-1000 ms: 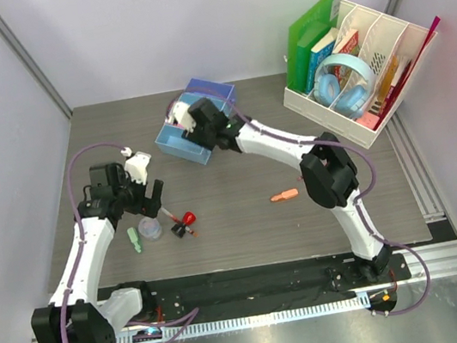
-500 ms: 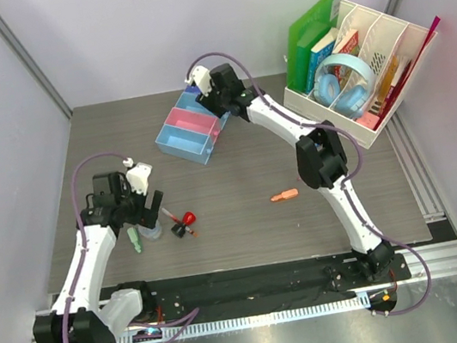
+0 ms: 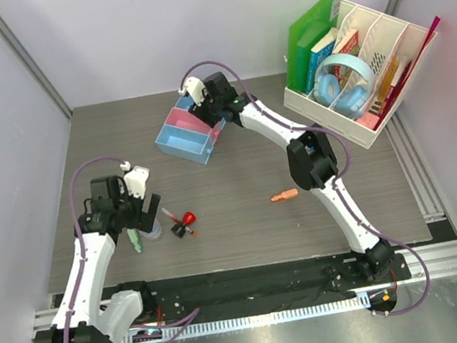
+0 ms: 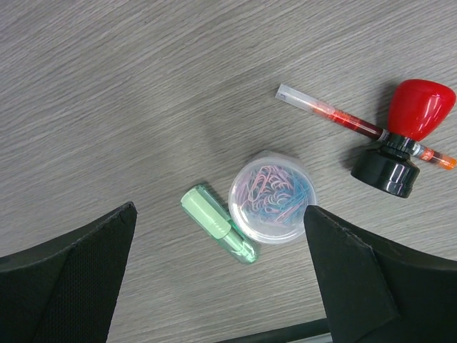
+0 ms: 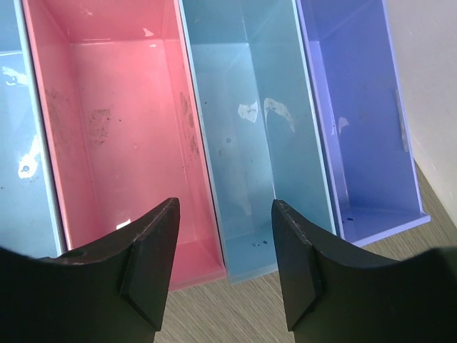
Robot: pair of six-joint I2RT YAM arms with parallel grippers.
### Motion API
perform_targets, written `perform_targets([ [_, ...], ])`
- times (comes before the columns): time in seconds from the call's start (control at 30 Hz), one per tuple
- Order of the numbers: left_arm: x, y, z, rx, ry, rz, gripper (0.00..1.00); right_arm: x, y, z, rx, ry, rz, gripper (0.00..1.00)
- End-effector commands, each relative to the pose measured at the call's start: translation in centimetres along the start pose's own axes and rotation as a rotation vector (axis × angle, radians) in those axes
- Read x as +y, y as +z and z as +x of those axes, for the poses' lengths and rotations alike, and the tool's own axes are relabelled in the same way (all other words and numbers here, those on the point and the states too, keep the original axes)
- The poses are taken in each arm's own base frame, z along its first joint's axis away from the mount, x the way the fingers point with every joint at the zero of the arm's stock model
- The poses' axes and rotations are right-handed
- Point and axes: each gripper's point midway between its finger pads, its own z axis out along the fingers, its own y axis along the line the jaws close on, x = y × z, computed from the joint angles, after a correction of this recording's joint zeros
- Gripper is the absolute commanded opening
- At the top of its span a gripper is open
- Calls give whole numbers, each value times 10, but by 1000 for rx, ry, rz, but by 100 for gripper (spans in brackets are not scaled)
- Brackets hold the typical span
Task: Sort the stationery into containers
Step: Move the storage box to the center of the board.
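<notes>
**Four joined trays under the right pincer, loose pieces under the left**

Four trays [image 3: 179, 144] sit in one row at the back of the bench [image 3: 238, 174]. The right wrist view looks straight down into them. The pink tray [image 5: 114, 157], the middle light blue tray [image 5: 250, 179] and the purple-blue tray [image 5: 357, 143] show their floors, marked with dark specks and glare. The end light blue tray [image 5: 14, 107] is cut off by the left edge of that view. From above, the right arm covers the far end of the row, so the purple-blue tray cannot be made out there.

The right pincer [image 5: 223, 214] hangs over the wall between the pink and middle blue trays, its fingers partly spread and gripping nothing.

Well apart from the trays, near the front left of the bench, lies most of the stationery. A round clear disc [image 4: 271, 196] holding coloured paper clips touches a short green piece [image 4: 218, 223]. Beside them a slim red pen [image 4: 332, 114] runs under a red cap [image 4: 420, 107] and a black cap [image 4: 385, 171]. Whether those two caps are one item is unclear.

The left pincer [image 4: 220, 209] hovers above the disc and green piece, spread wide and empty. From above it hides part of the disc.

A short orange piece [image 3: 284, 196] lies alone mid-bench, too small to identify. At the back right stands a white organizer [image 3: 378, 126] with blue headphones [image 3: 345, 83].
</notes>
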Motion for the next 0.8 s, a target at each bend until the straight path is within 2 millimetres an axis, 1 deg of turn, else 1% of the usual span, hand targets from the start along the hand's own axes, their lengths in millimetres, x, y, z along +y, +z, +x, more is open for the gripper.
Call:
perform_targets([
  [0.0,6,-9,-4,-15,15,-27,100,4,3,-8,-41,20,-15,60],
  [0.17,6,-8,-3,-9,22,-25,100,6,13,7,-11,23,-12,59],
  [0.2,6,-9,-3,-8,23,-28,100,8,16,13,-1,32,-15,56],
  [0.27,6,-10,-3,-9,23,-29,100,9,19,17,4,42,-16,54],
  [0.3,6,-11,-3,-9,22,-30,100,12,22,22,15,52,-21,53],
  [0.47,7,-13,-2,1,28,-32,100,15,24,32,44,101,-16,50],
  [0.5,7,-13,-1,4,30,-31,100,14,23,35,56,115,-3,48],
  [0.53,7,-14,-1,2,35,-35,100,15,23,36,61,125,-2,42],
  [0.57,7,-13,1,9,36,-32,100,15,21,36,67,150,5,40],
  [0.6,6,-12,2,11,37,-32,100,17,20,41,89,164,9,38],
  [0.63,7,-12,2,12,36,-34,100,17,18,42,95,178,12,35],
  [0.67,6,-12,1,10,36,-30,100,18,14,38,96,212,19,33],
  [0.7,6,-13,1,8,40,-30,100,15,11,46,124,225,56,31],
  [0.73,6,-12,1,9,40,-28,100,15,8,45,128,243,68,29],
  [0.77,6,-13,0,5,41,-27,100,16,4,46,136,277,78,25],
])
